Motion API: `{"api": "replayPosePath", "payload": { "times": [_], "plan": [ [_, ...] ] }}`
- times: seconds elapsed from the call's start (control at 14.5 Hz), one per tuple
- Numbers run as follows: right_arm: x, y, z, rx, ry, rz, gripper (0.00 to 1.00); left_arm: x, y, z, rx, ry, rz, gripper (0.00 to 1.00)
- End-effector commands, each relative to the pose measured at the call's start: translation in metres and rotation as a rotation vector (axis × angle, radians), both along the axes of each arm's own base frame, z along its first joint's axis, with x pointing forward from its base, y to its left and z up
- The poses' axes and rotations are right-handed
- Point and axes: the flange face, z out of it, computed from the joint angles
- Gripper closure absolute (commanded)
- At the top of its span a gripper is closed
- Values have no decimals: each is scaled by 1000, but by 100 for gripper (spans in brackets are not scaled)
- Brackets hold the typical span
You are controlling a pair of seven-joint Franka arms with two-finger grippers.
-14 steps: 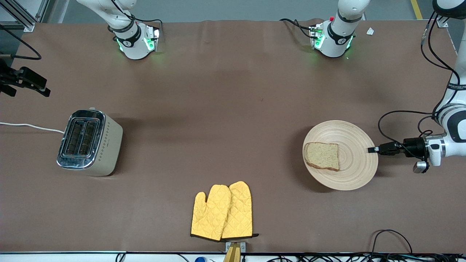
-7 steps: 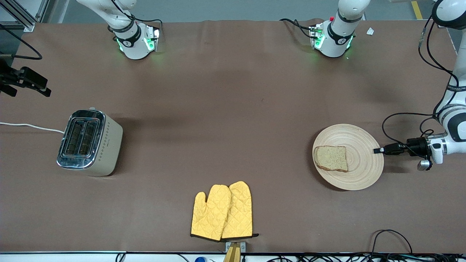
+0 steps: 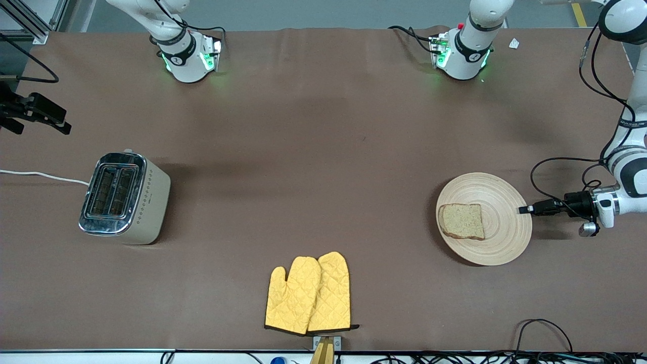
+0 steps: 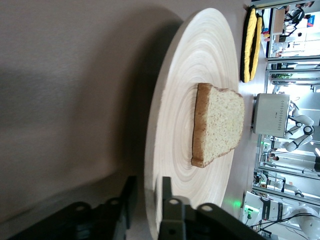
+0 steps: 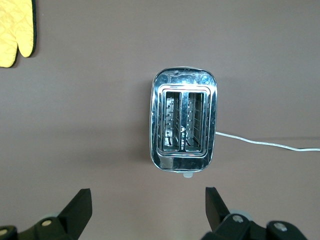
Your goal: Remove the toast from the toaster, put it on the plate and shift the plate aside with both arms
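The round beige wooden plate (image 3: 500, 202) lies on the table toward the left arm's end. The slice of brown toast (image 3: 461, 221) lies flat on it, on the side away from the gripper. My left gripper (image 3: 521, 209) reaches in level with the table and is opening to let go of the plate's rim. In the left wrist view the rim of the plate (image 4: 200, 60) runs between my two fingers (image 4: 165, 192), with the toast (image 4: 220, 125) past them. My right gripper (image 3: 55, 121) is open and empty, held high over the table beside the toaster (image 3: 124, 198), which it looks down on.
The toaster (image 5: 184, 125) stands at the right arm's end, slots empty, with a white cord (image 3: 40, 175) trailing off. A pair of yellow oven mitts (image 3: 308, 293) lies near the front edge at mid-table. Cables (image 3: 556, 167) hang by the left arm.
The left gripper drew the plate and toast toward the left arm's end, mostly in the first half second. The plate looks smaller, as if lowered. The right arm has not moved.
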Motion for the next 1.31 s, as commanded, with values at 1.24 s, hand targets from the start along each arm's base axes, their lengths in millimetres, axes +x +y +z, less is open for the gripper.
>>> {"api": "replayPosePath", "payload": {
  "times": [1.24],
  "plan": [
    [-2, 8, 4, -8, -9, 15, 0, 51, -216, 434, 674, -63, -118, 0]
  ]
}}
